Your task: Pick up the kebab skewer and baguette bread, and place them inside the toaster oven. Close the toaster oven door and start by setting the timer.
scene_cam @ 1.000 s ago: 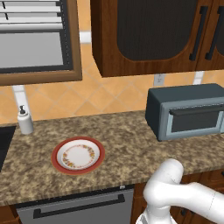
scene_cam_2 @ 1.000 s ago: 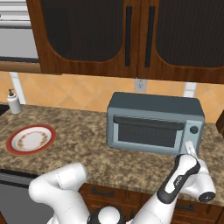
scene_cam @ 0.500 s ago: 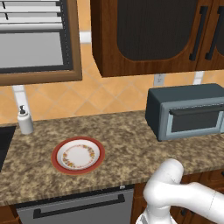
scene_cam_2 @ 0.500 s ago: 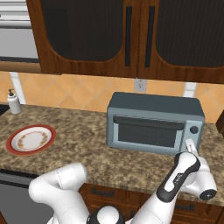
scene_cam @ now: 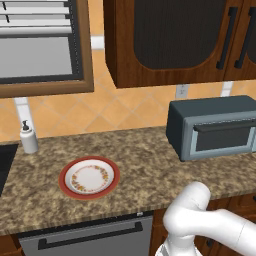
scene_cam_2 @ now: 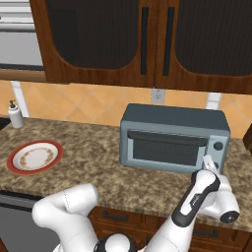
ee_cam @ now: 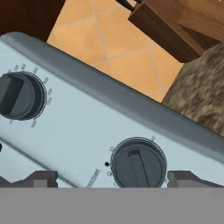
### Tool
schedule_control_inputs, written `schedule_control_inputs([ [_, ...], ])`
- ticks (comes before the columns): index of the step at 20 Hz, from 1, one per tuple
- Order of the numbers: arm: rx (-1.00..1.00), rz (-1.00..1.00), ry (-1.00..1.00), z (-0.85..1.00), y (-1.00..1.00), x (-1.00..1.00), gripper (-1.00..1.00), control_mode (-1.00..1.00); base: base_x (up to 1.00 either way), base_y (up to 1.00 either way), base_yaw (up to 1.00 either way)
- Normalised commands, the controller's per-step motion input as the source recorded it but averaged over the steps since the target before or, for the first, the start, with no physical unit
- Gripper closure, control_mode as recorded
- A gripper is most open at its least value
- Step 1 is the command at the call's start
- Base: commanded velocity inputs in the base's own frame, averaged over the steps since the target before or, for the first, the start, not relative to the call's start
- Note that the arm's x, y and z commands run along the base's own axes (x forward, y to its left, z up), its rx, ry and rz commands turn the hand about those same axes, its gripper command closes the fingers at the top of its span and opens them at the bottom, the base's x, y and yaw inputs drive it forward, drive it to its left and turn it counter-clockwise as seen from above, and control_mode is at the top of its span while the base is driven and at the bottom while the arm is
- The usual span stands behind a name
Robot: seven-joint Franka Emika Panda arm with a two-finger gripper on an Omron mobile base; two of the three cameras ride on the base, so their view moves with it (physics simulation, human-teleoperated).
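The toaster oven (scene_cam_2: 172, 120) stands on the counter at the right, with its toaster oven door (scene_cam_2: 165, 150) shut. In the left base view the toaster oven (scene_cam: 215, 125) shows its door (scene_cam: 222, 140) closed too. My gripper (scene_cam_2: 209, 165) is open at the oven's right front. In the hand view the gripper (ee_cam: 113, 178) straddles the lower dark knob (ee_cam: 138, 164) without touching it, one fingertip on either side. A second knob (ee_cam: 19, 95) sits up and to the left on the pale panel. The kebab skewer and the baguette bread are out of view.
A red-rimmed plate (scene_cam: 114, 179) lies bare on the granite counter, also seen at the left as the plate (scene_cam_2: 12, 160). A soap dispenser (scene_cam: 28, 138) stands by the wall. A wooden block (ee_cam: 175, 22) is beside the oven. Dark wall cabinets hang above.
The gripper has stayed at the oven's right end with only a slight shift. The oven, door and plate have not moved.
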Motion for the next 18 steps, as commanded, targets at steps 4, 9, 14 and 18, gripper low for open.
schedule_control_inputs([
  [4, -0.05, -0.02, 0.0, 0.0, -0.03, 0.19, -1.0, -1.0, 0.0, 0.0, 0.0],
  [9, -0.05, -0.04, 0.0, 0.0, -0.38, 0.05, -1.0, -1.0, 0.0, 0.0, 0.0],
  [14, -0.03, -0.04, 0.01, 0.0, -0.38, 0.0, -1.0, -1.0, 0.0, 0.0, 0.0],
  [18, -0.03, -0.05, 0.04, 0.05, -0.24, 0.01, -1.0, -1.0, 0.0, 0.0, 0.0],
])
